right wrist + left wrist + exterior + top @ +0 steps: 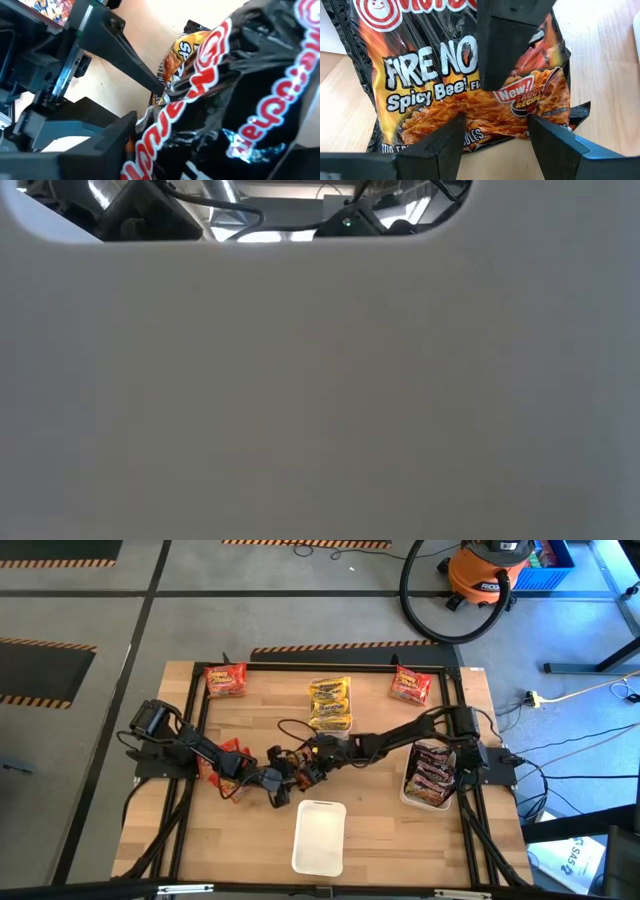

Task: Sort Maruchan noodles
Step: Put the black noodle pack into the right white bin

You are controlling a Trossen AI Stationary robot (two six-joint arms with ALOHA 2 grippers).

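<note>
Right up against your right wrist camera is a black noodle packet (240, 100), the right gripper (305, 768) closing on it at the middle of the table (380, 830). Your left gripper (282, 783) meets it there, its fingers (445, 145) spread wide around the packet's lower edge. Yellow packets (330, 703) lie behind, red packets (225, 679) sit at both back corners, and dark packets (430, 772) fill the right tray (408, 790). An empty white tray (320, 837) sits in front.
</note>
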